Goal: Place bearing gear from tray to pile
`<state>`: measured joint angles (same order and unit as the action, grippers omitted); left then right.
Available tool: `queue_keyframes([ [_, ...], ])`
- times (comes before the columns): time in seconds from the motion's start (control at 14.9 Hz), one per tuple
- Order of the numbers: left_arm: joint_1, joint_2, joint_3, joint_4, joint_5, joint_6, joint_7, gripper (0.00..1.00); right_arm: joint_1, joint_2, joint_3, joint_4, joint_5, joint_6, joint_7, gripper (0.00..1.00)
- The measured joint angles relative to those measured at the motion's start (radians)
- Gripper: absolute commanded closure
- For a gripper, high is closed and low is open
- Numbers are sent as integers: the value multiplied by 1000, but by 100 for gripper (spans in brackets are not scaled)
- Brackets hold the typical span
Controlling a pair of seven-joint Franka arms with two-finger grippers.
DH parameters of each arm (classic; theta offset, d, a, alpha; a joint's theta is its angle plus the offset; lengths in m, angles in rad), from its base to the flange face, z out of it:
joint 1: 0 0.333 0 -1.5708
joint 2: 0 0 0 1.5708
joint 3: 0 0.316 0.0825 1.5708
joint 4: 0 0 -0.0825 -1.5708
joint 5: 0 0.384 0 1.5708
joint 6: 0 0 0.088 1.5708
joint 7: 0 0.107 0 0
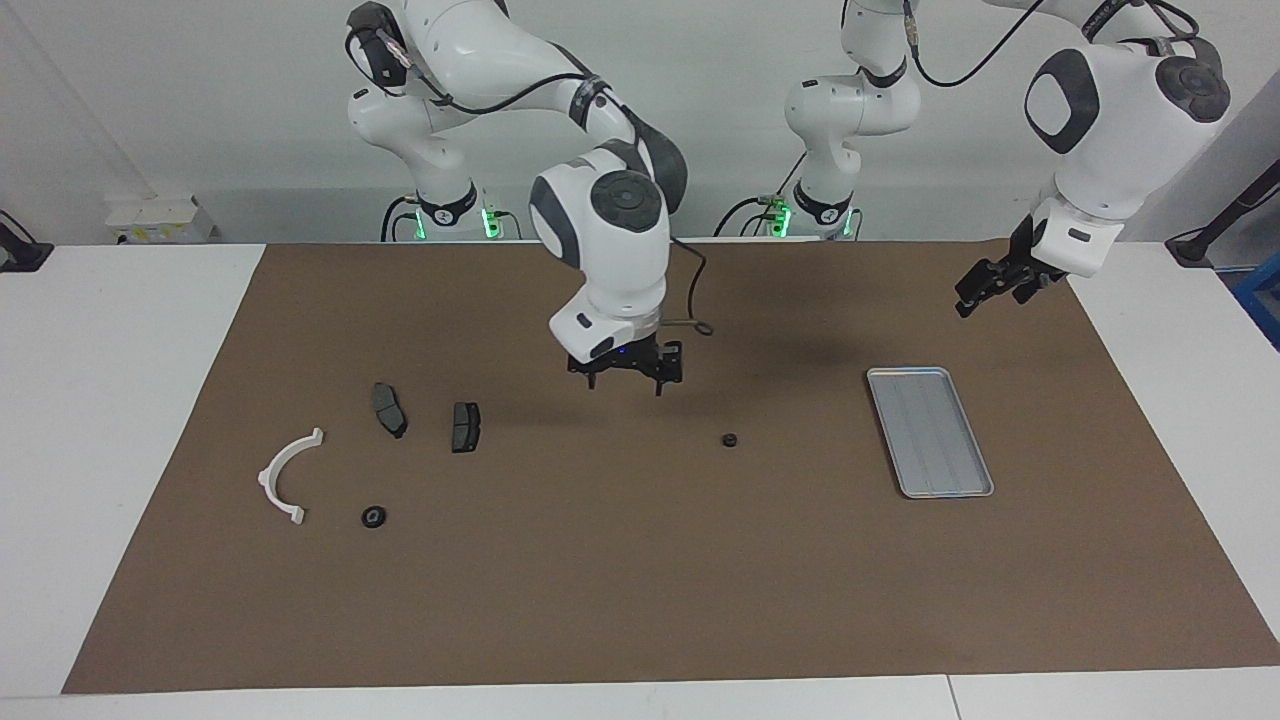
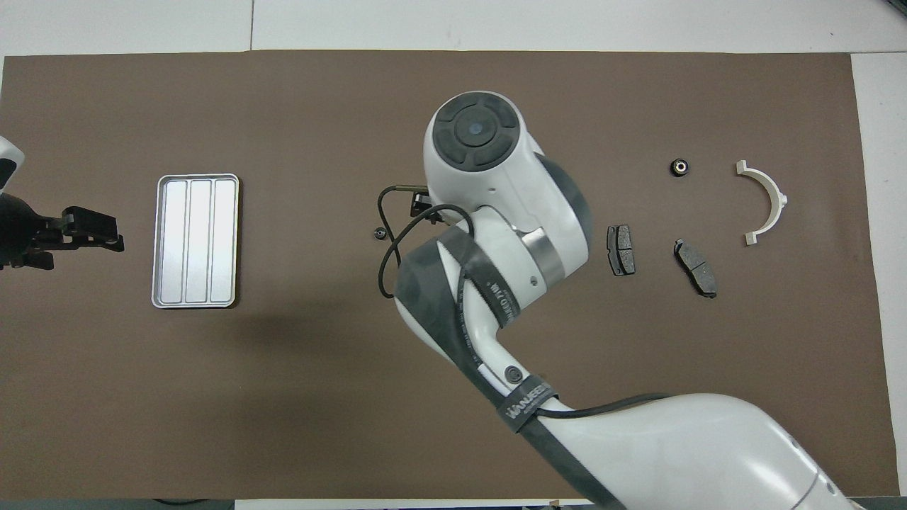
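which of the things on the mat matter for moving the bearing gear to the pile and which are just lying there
For the job:
tray, holding nothing
small black gear on the mat mid-table
right gripper, up over the mat
pile: white bracket, two brake pads, black bearing

Lying about:
nothing else; left gripper waits

Brown mat (image 1: 640, 600) carries tray (image 1: 929, 431), pile (image 1: 380, 440), seemingly two gears (image 1: 730, 440).
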<state>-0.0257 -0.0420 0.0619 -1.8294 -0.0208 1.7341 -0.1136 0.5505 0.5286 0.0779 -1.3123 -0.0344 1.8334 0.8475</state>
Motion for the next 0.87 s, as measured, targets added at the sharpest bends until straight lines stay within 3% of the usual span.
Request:
queue_keyframes([
  [0.27,23,12,-53,2,0,22,6,0,124,187,-12,190,0,17,174,0],
  [0.47,28,24,-63,20,0,9,7,0,160,316,-36,291,0,36,203,0],
  [0.87,34,9,-65,109,0,-116,12,0,181,429,-80,364,0,75,203,0],
])
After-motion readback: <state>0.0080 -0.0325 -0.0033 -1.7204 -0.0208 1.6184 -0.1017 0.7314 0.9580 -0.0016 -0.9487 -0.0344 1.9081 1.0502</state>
